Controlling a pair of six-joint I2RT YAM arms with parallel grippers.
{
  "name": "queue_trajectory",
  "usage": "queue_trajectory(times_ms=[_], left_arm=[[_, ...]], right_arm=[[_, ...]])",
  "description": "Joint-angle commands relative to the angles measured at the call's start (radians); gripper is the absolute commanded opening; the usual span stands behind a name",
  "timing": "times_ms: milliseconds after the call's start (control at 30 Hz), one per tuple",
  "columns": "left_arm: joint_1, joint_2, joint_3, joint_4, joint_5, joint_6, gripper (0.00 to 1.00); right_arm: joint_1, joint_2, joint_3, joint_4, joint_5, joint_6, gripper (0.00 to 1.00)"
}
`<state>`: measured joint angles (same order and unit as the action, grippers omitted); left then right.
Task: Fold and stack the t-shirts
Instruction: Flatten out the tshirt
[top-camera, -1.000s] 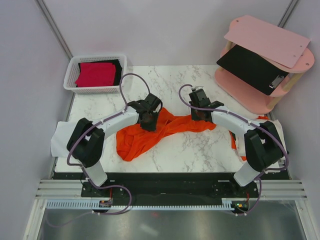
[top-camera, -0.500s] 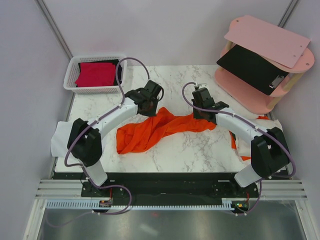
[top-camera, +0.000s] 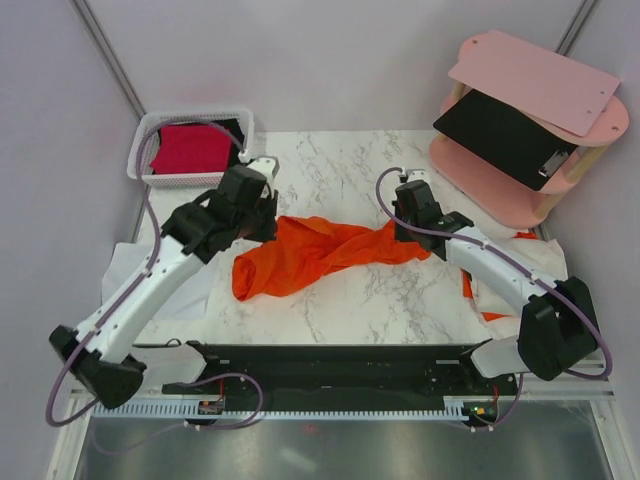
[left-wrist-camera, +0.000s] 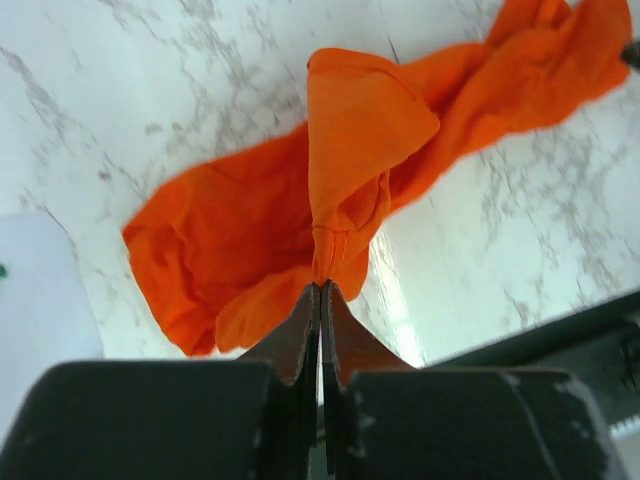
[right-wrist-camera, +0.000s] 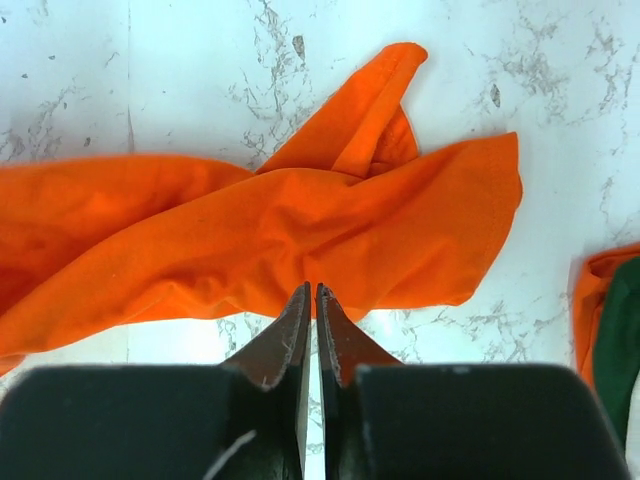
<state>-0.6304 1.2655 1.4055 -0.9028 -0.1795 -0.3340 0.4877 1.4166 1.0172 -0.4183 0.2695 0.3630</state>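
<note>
- The orange t-shirt (top-camera: 310, 255) lies twisted like a rope across the middle of the table (top-camera: 400, 300), strung between the two arms; it is not flat, so we judge the step in hand to be spreading it out.
- The left gripper (left-wrist-camera: 320, 290) is clamped on a pinch of the shirt and holds it off the table; the right gripper (right-wrist-camera: 311, 290) has its jaws nearly together on the hem at the shirt's right end, which we take for a pinch.
- We would draw the ends apart, left and right, until the twist comes out, then lower the cloth flat; a hard pull could slip the hem from the right jaws.
- We cannot tell where the sleeves and collar are.
- A red t-shirt (top-camera: 190, 148) and a black t-shirt (top-camera: 235, 128) lie in the far-left basket (top-camera: 190, 178); the orange and green cloth (right-wrist-camera: 610, 300) at the right is cut off.
</note>
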Motion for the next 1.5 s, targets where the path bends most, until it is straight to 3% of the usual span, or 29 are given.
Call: queue_trajectory(times_ms=[0, 100, 200, 400, 533, 567, 633, 667, 933, 1067, 1300, 1367, 1467], left_arm=[[-0.015, -0.202, -0.184, -0.110, 0.153, -0.117, 0.02], [-0.022, -0.377, -0.333, -0.131, 0.267, -0.198, 0.02], [-0.025, -0.530, -0.460, -0.168, 0.363, -0.273, 0.02], [-0.025, -0.678, -0.571, -0.355, 0.387, -0.323, 0.02], [-0.025, -0.663, -0.559, -0.398, 0.377, -0.294, 0.02], [-0.025, -0.648, -0.551, -0.401, 0.380, -0.287, 0.14], [-0.025, -0.600, -0.537, -0.409, 0.367, -0.274, 0.52], [-0.025, -0.591, -0.518, -0.407, 0.345, -0.267, 0.99], [-0.025, -0.456, -0.320, -0.334, 0.112, -0.237, 0.99], [-0.025, -0.283, -0.306, -0.207, 0.089, -0.206, 0.92], [0.001, 0.073, -0.195, -0.096, -0.047, -0.209, 0.90], [0.033, 0.093, -0.203, -0.033, -0.043, -0.221, 0.89], [0.135, 0.100, -0.261, 0.054, 0.075, -0.212, 0.88]], right_arm=[[-0.006, -0.070, -0.022, 0.001, 0.028, -0.006, 0.25], [-0.009, -0.076, -0.035, 0.001, 0.033, -0.018, 0.47], [-0.009, -0.056, -0.037, 0.007, 0.030, -0.021, 0.60], [-0.011, 0.019, -0.012, 0.026, 0.017, -0.012, 0.63], [-0.011, 0.061, 0.017, 0.033, 0.007, -0.004, 0.64], [-0.012, 0.067, 0.020, 0.036, 0.004, -0.003, 0.64], [-0.014, 0.081, 0.026, 0.036, 0.004, -0.001, 0.65], [-0.015, 0.082, 0.027, 0.036, 0.005, -0.002, 0.65], [-0.034, 0.094, 0.047, 0.049, -0.003, -0.009, 0.67], [-0.040, 0.122, 0.081, 0.047, -0.021, -0.015, 0.68], [-0.044, 0.143, 0.100, 0.050, -0.047, -0.015, 0.68], [-0.046, 0.143, 0.093, 0.055, -0.055, -0.015, 0.68], [-0.046, 0.139, 0.070, 0.067, -0.065, -0.012, 0.68]])
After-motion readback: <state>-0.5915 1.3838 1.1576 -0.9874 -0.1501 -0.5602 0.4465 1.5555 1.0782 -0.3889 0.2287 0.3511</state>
